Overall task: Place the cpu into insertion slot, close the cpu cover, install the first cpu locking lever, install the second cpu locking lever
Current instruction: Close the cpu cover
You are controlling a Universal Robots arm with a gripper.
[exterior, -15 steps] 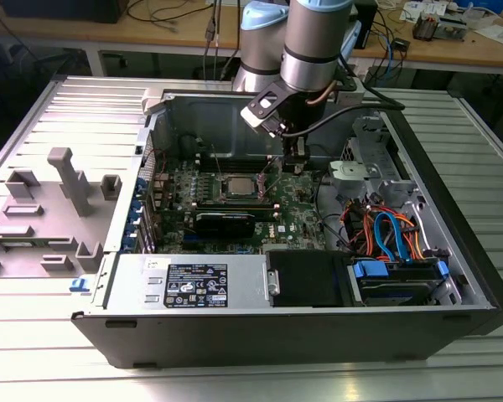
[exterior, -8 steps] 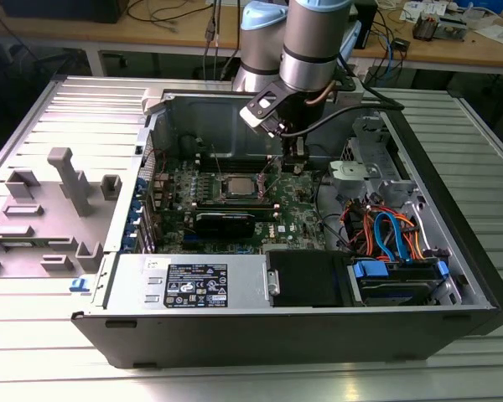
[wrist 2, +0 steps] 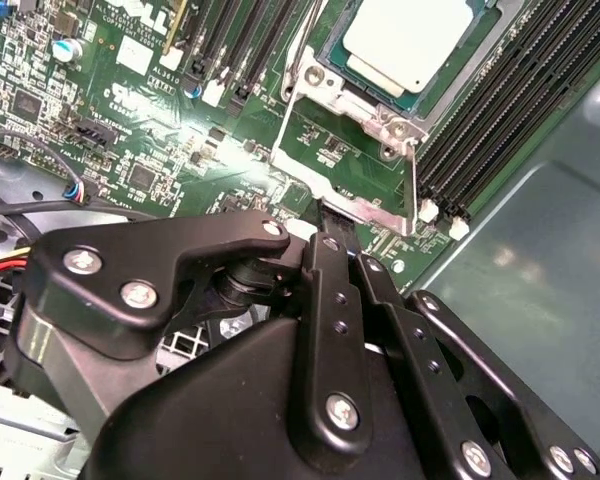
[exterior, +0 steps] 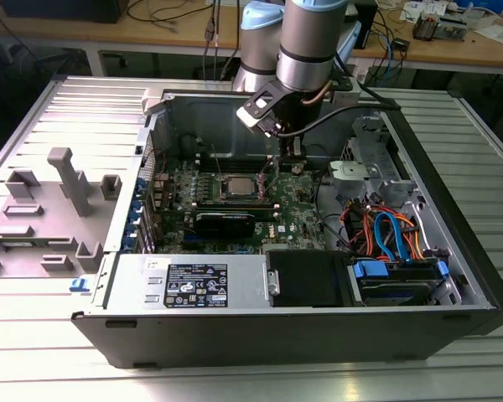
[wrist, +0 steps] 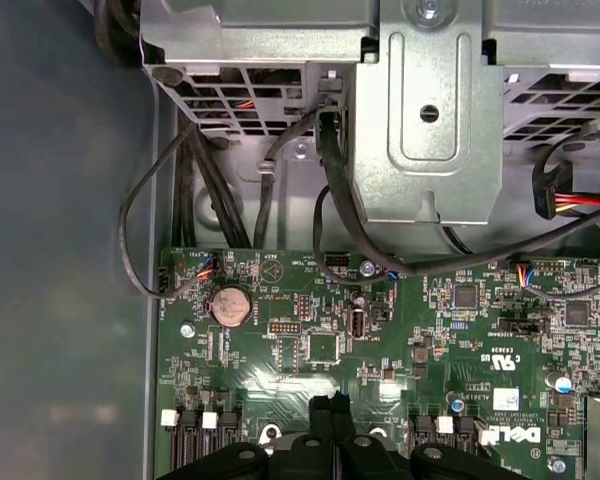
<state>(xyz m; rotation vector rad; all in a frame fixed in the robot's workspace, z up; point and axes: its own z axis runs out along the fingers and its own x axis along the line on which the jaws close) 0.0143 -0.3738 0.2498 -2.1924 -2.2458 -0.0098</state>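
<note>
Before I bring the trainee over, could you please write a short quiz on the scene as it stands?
1. True or false: the cpu lies on the motherboard, not in the gripper.
2. The gripper is nearest to: A the cpu cover; B the blue cables; C the grey fixtures outside the case.
3. Fill in: the cpu cover stands ___, not shut over the cpu.
Key: 1 true; 2 A; 3 open.

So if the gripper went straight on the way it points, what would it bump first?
Probably the metal edge of the cpu cover, beside the cpu; the gripper looks close, but depth is unclear.
</note>
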